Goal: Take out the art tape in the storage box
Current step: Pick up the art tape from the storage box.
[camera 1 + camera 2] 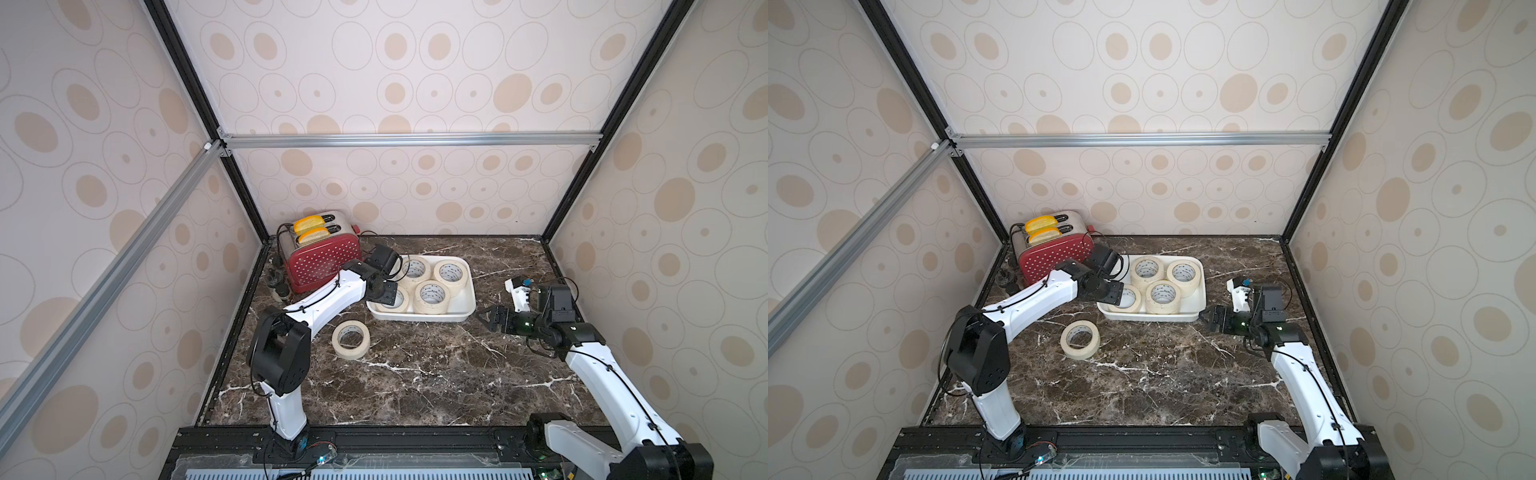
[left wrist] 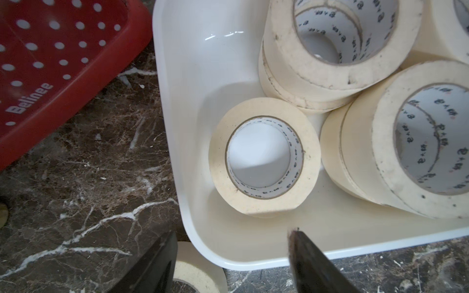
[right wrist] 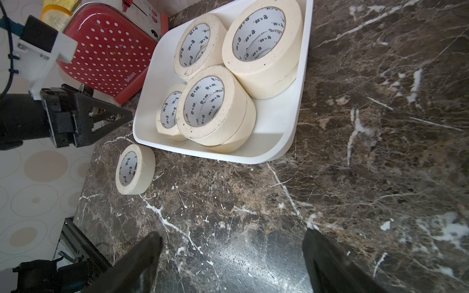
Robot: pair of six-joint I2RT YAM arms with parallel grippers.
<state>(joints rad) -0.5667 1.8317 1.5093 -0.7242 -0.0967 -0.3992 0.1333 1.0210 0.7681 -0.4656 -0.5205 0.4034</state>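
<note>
Brown marble veined with white forms the counter (image 1: 415,374). At its far left corner stands a red, white-dotted toaster (image 1: 322,259) with two yellow slices (image 1: 309,228) in its slots. Just beside the toaster sits the white storage box (image 1: 419,318). It holds the art tape (image 1: 432,295): three stacks of two cream rolls, plus a single roll (image 2: 264,157) lying flat in the front corner nearest the left arm. A loose roll (image 1: 351,338) lies flat on the counter outside the box, near that same corner. The left tool (image 2: 232,234) hovers above that corner, over the rim close to the single roll, with its jaws spread and nothing between them. The right tool (image 3: 233,234) hangs over bare counter to the right of the box, its jaws also spread wide and empty.
</note>
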